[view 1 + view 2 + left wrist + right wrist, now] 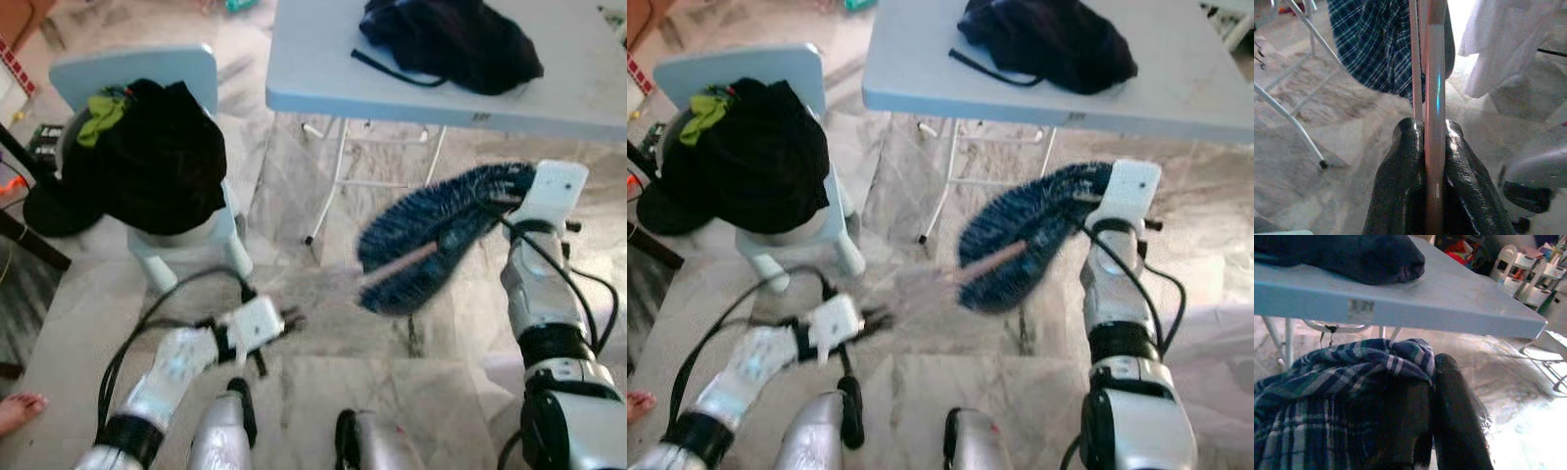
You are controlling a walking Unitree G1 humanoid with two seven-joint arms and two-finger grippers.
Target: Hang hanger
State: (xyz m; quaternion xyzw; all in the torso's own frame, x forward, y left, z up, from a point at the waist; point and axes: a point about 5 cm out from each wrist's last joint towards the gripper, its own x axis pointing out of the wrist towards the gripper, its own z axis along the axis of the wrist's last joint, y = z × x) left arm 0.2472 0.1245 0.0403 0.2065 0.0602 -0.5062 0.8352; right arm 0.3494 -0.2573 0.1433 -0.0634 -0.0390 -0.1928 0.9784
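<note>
1. Nearest to the camera, the left gripper (290, 319) is low over the marble floor (323, 392), in front of the robot's legs. Its fingers (1400, 186) are clenched on the pink bar of the hanger (1435, 98), seen edge-on between them in the left wrist view.
2. From this gripper the hanger goes up and to the right; it is motion-blurred, but a pink bar (402, 262) shows under the cloth.
3. On the hanger there is a blue plaid shirt (431, 235), which hangs in the air above the floor, between the two arms.
4. At the far end of the shirt is the right gripper (1432, 411), just below the near edge of the table (323, 59). Its fingers are closed together on a fold of the shirt.
5. On the table, near its near edge, lies a dark garment (451, 39) with a strap hanging toward the left.
6. To the left stands a light blue chair (181, 69) with black clothes (157, 157) piled on the seat, and a green piece (98, 117) is on top of them.
7. At the lower left edge a person's bare foot (18, 406) is on the floor.
</note>
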